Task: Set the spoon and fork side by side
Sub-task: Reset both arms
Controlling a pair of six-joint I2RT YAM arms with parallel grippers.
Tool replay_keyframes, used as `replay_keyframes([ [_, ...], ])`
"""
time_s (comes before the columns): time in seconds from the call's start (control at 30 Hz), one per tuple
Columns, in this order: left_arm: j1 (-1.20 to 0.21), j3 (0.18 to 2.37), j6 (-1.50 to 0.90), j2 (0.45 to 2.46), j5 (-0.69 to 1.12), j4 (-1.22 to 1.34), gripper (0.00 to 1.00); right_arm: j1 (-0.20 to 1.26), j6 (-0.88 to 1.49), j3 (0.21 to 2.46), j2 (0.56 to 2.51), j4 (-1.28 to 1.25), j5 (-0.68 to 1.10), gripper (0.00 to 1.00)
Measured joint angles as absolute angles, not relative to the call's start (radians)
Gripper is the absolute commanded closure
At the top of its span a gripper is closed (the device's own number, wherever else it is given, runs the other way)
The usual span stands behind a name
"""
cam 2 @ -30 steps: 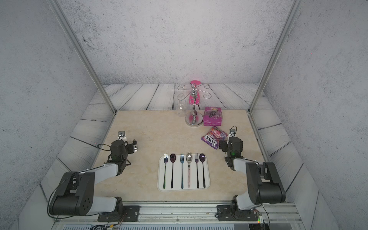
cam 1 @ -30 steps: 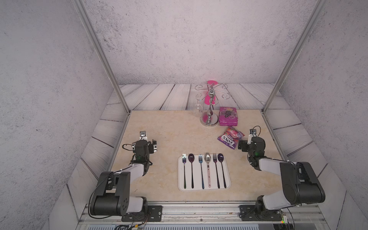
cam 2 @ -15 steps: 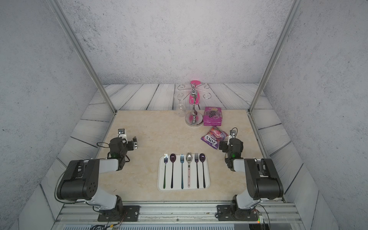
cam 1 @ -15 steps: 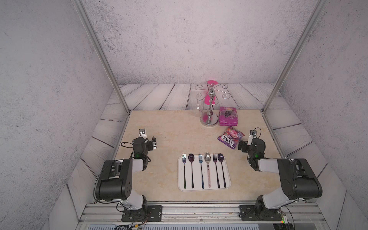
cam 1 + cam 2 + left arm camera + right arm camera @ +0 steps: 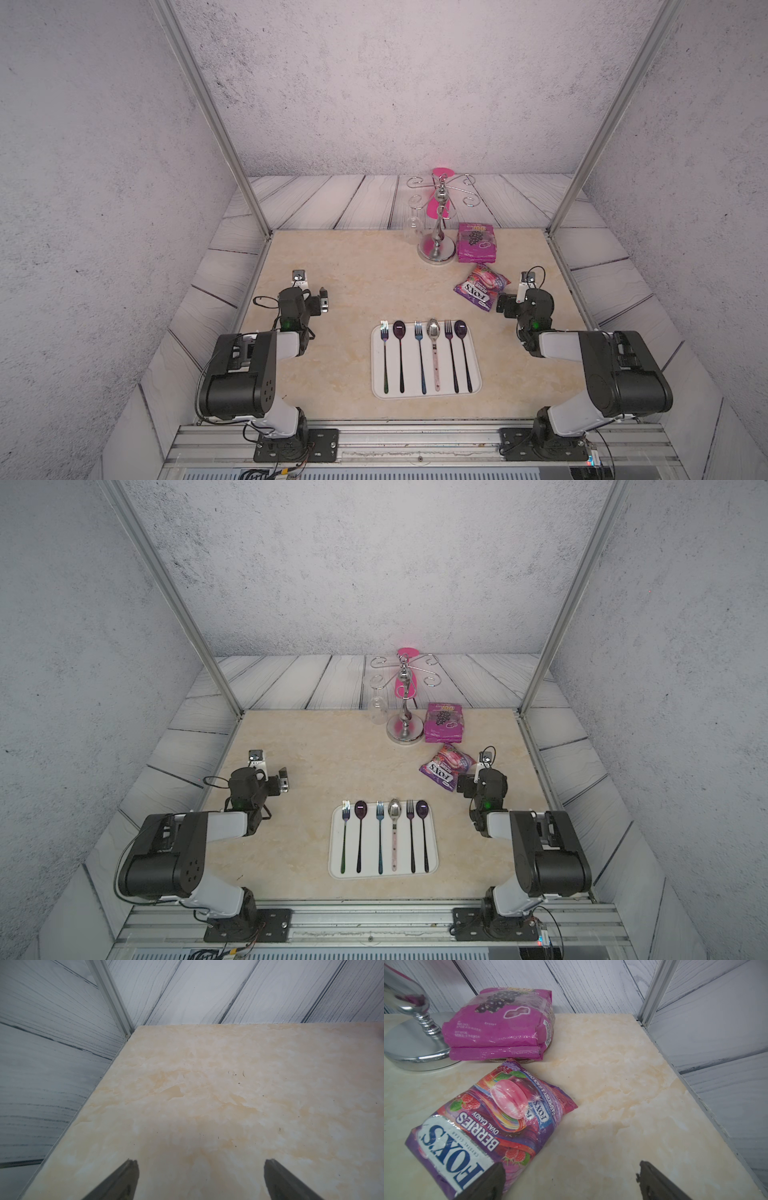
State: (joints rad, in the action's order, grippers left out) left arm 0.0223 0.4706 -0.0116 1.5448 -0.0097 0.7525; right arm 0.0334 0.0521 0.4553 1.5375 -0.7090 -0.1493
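In both top views, a white tray (image 5: 377,365) lies flat on the table (image 5: 332,257) at lower centre of the frame. Three forks (image 5: 419,329) and three spoons (image 5: 400,331) lie on it in alternating order, parallel, with their handles toward the bottom edge; each spoon has a fork just beside it. The fourth piece from the left is a silver spoon (image 5: 433,330); the other two spoons are dark. The left arm (image 5: 286,345) sits left of the tray and the right arm (image 5: 557,345) right of it, both apart from the tray. A candy bag (image 5: 482,286) lies to the upper right of the tray; above it are a pink packet (image 5: 477,243) and a chrome stand (image 5: 436,249). In the left wrist view, the left gripper (image 5: 200,1167) is released: its jaws stand wide apart over bare table, grasping nothing. In the right wrist view, the right gripper (image 5: 571,1169) is also released and empty. One finger (image 5: 488,1182) overlaps a corner of the candy bag at lower left; contact cannot be determined.
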Motion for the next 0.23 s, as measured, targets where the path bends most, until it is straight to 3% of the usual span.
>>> replay_keyframes([
  [0.23,0.022,0.471,-0.016,1.545,-0.010,0.739,0.00,0.033,0.052,0.455,1.538,-0.709,-0.149,0.01],
])
